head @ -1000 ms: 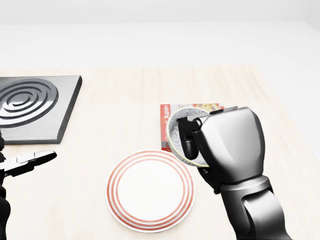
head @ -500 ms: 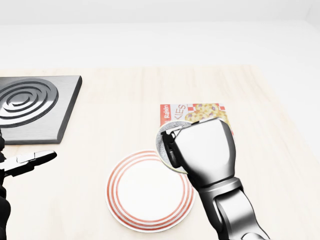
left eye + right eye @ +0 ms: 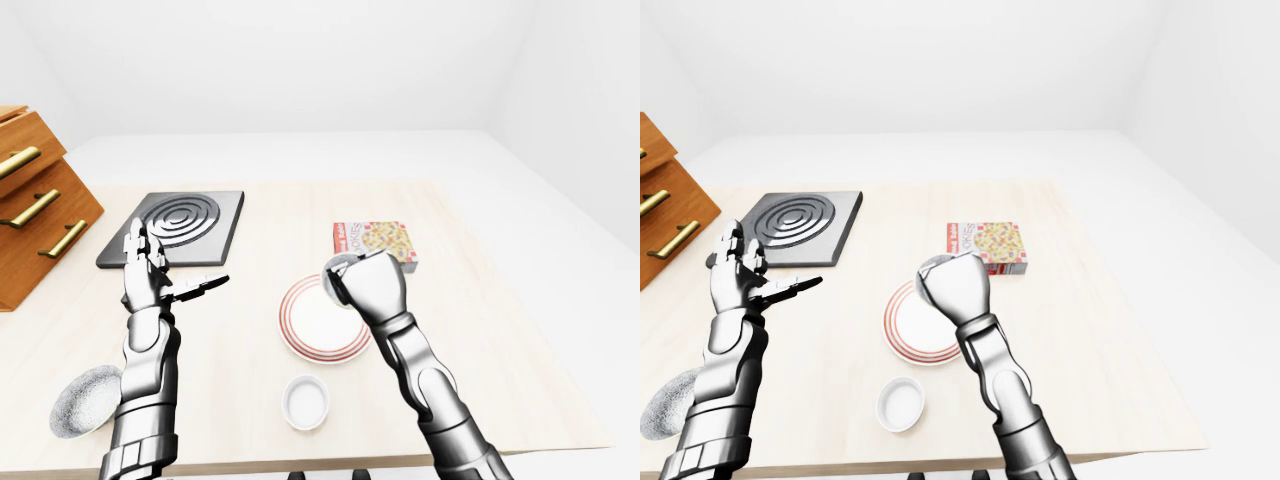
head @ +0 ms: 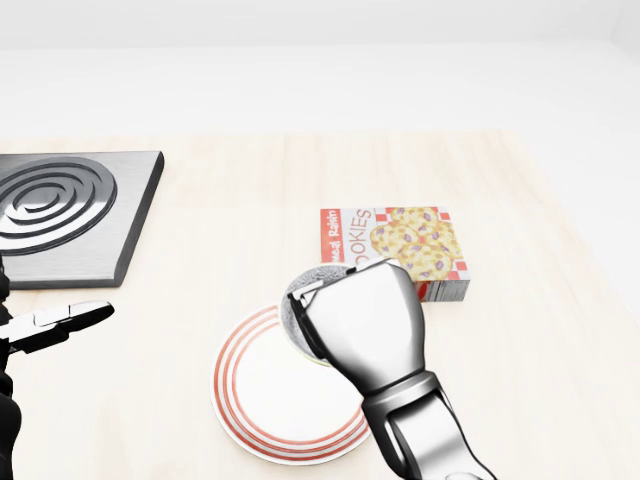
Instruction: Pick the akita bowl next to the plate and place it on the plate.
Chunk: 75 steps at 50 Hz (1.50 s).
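The akita bowl [image 4: 298, 296], grey and speckled, is tilted on its side in my right hand [image 4: 318, 318], whose fingers are shut round its rim. The hand hides most of the bowl. It hangs over the upper right rim of the white plate with red rings [image 4: 262, 398], which lies flat on the pale wooden table. I cannot tell whether the bowl touches the plate. My left hand [image 3: 166, 274] is held up at the left of the left-eye view, fingers spread, holding nothing.
A cookie box [image 4: 395, 243] lies just above and right of the plate. A small white bowl [image 3: 305, 402] sits below the plate, and a grey speckled bowl [image 3: 84, 401] at the lower left. A stove plate [image 3: 180, 225] and wooden drawers [image 3: 35, 205] stand at the left.
My right hand has carried the bowl left and down in the head view, from over the cookie box to over the plate's rim. Most of the box now shows. The left hand has stayed still.
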### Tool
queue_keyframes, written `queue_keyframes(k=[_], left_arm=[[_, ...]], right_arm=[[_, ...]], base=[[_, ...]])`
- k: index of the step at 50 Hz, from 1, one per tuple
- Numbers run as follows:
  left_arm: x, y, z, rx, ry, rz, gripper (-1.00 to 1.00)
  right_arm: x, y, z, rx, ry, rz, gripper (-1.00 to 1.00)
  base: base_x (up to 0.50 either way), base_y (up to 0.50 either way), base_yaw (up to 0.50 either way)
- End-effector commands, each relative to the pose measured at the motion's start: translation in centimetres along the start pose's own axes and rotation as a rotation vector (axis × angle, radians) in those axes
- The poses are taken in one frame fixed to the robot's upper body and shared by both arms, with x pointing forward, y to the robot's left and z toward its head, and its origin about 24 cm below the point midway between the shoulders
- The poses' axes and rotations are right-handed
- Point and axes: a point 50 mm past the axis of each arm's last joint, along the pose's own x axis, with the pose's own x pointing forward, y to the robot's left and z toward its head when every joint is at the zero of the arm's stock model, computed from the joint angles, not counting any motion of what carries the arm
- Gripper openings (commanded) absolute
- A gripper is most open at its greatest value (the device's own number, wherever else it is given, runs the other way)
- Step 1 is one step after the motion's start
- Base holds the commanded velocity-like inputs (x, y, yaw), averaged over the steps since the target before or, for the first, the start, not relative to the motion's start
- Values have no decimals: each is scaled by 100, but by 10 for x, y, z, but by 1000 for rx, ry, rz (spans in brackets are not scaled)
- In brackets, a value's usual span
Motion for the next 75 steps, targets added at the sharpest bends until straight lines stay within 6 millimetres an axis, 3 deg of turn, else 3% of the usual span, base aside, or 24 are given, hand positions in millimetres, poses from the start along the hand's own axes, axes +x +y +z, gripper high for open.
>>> queue_keyframes(k=[1, 16, 46, 75], left_arm=[[0, 0, 0, 0, 0, -1, 100], [0, 0, -1, 1, 0, -1, 100], [1, -1, -1, 0, -1, -3, 100], [0, -1, -1, 0, -1, -5, 100]], right_arm=[[1, 13, 7, -9, -29, 3, -100], [5, 30, 4, -35, -41, 31, -100], [6, 60, 22, -66, -136, 50, -100], [11, 93, 20, -103, -179, 222, -100]], base=[[0, 0, 0], [0, 0, 0], [0, 0, 0], [0, 0, 0]])
